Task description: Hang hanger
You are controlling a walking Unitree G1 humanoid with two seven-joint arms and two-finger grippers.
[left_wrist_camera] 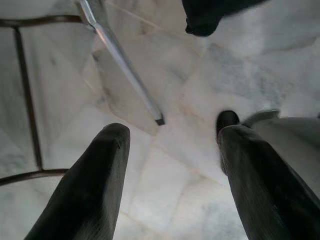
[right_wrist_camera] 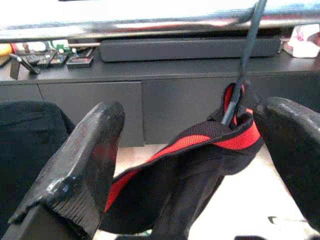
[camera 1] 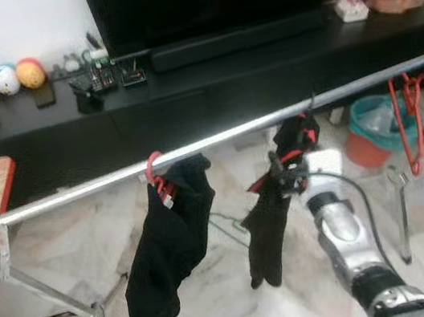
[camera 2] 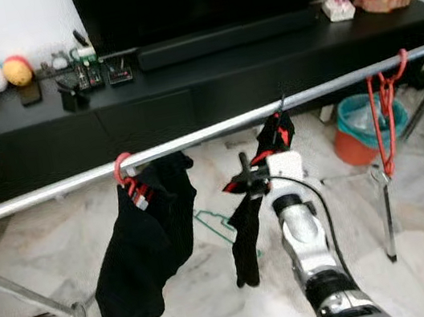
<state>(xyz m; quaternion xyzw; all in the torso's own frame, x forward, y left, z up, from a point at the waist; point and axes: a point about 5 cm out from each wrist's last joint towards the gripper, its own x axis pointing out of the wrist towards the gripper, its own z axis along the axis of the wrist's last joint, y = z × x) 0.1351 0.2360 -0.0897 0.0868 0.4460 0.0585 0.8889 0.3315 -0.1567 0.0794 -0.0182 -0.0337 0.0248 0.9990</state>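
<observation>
Two garments hang from the silver rail [camera 1: 217,139] that crosses our view on a slant, rising toward our right. Our right hand [camera 2: 257,174] reaches up to the dark hanger [camera 2: 272,145], whose thin metal hook [right_wrist_camera: 245,60] stands near upright with its top over the rail. That hanger's long axis tilts down toward our left, and a black garment [camera 1: 269,230] droops from it toward the floor. In the right wrist view the fingers [right_wrist_camera: 85,165] stand wide apart on either side of the garment's red trim and the cloth, not pressing it. Another black garment [camera 1: 170,247] hangs on a red clip to our left, with open rail between the two. Empty red hangers [camera 1: 413,117] dangle near the rail's right end. Our left hand [left_wrist_camera: 172,165] points at the marble floor [left_wrist_camera: 185,90], fingers spread wide, holding nothing.
</observation>
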